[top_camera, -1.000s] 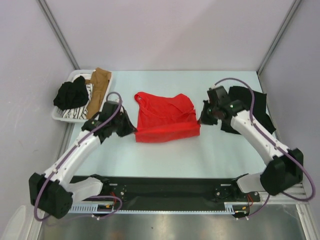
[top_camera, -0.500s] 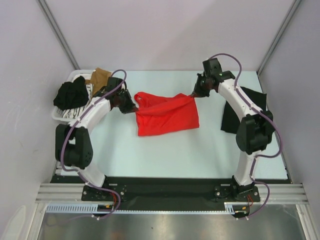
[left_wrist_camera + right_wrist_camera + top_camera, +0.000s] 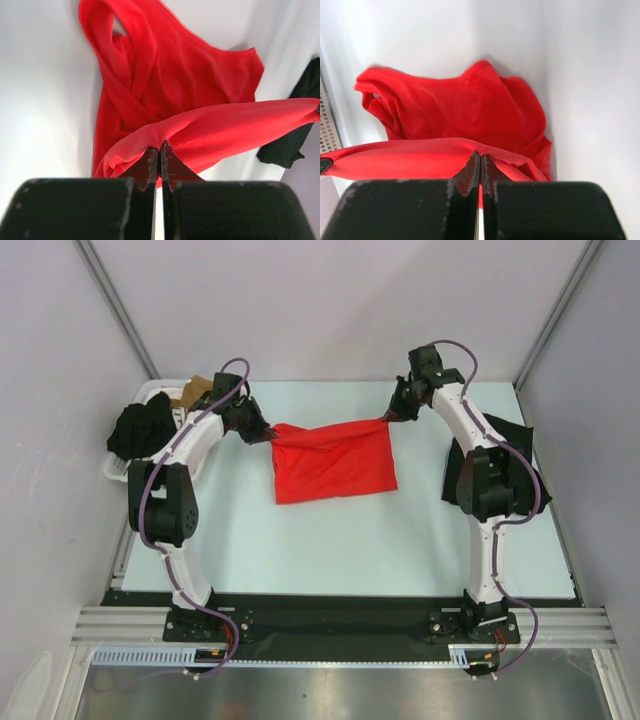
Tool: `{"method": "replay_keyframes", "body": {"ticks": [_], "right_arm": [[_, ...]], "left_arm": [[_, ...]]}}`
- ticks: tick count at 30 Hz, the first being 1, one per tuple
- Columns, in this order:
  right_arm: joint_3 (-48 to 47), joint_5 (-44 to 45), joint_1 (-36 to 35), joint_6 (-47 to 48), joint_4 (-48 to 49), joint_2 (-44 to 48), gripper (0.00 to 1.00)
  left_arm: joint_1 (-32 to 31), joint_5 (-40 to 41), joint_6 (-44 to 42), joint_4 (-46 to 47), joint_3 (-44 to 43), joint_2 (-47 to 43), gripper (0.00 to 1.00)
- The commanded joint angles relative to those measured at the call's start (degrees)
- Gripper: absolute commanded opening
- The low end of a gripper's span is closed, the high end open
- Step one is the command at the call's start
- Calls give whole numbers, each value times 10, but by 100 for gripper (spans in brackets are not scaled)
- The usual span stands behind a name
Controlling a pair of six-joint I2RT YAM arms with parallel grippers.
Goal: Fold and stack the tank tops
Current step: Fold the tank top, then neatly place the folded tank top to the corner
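Note:
The red tank top (image 3: pixel 333 462) lies in the middle of the table, folded over. My left gripper (image 3: pixel 266 432) is shut on its far left corner, and my right gripper (image 3: pixel 390 418) is shut on its far right corner. The held edge is stretched taut between them, lifted over the layer below. In the left wrist view the jaws pinch the red cloth (image 3: pixel 210 130) at my gripper (image 3: pixel 160 146). In the right wrist view my gripper (image 3: pixel 480 157) pinches the red edge (image 3: pixel 420 155). The black tank top (image 3: pixel 500 465) lies at the right, partly under my right arm.
A white basket (image 3: pixel 125 472) at the far left holds black, striped and tan clothes. Grey walls stand close on the left, right and back. The black rail with the arm bases runs along the near edge.
Both grippers carried the red tank top's edge away from the arm bases to the far side, folding it over. The cloth now lies as a flatter rectangle with its far edge pulled taut.

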State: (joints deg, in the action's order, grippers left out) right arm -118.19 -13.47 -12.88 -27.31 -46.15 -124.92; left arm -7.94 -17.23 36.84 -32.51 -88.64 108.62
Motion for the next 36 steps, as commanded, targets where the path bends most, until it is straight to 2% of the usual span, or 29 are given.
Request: {"method": "replay_keyframes", "body": {"ticks": [1, 3, 5, 6, 7, 8, 9, 10, 11, 12, 15, 19, 20, 24, 30, 36], "right_arm": [[-70, -16, 12, 2, 5, -30, 1], [-97, -24, 16, -4, 17, -61, 5], [-108, -36, 22, -10, 52, -80, 10], [-114, -38, 25, -14, 68, -93, 10], [-123, -42, 28, -28, 85, -114, 11], [-128, -49, 30, -35, 122, -124, 17], [-128, -49, 34, -44, 142, -132, 41], [-111, -46, 35, -55, 190, -138, 56], [-101, -48, 35, -60, 212, -139, 67], [-90, -45, 35, -63, 228, -139, 86], [-46, -31, 35, -42, 238, -113, 91], [84, -44, 52, -4, 287, -41, 87], [117, -70, 55, 2, 288, -22, 83], [172, -83, 56, 40, 255, 4, 76], [199, -44, 37, 68, 224, 7, 81], [136, -39, 14, 87, 186, -46, 79]], "left_arm": [[14, -3, -10, 0, -54, 18, 5], [16, 3, -6, 0, -78, 43, 7], [21, 7, 1, 9, -99, 62, 23], [24, 12, 3, 14, -105, 79, 26], [31, 18, 14, 32, -110, 87, 41], [35, 25, 20, 43, -121, 93, 56], [37, 32, 24, 55, -124, 102, 68], [40, 50, 28, 78, -130, 114, 87], [40, 63, 28, 80, -139, 123, 93], [40, 72, 27, 77, -162, 132, 94], [37, 60, 16, 71, -159, 136, 94], [8, 91, -24, 132, -38, 57, 97], [6, 86, -26, 145, 17, 24, 97], [-13, 77, -33, 177, 110, -15, 98], [-37, 86, -34, 179, 137, 9, 99], [-37, 84, -34, 167, 81, 66, 96]]}}
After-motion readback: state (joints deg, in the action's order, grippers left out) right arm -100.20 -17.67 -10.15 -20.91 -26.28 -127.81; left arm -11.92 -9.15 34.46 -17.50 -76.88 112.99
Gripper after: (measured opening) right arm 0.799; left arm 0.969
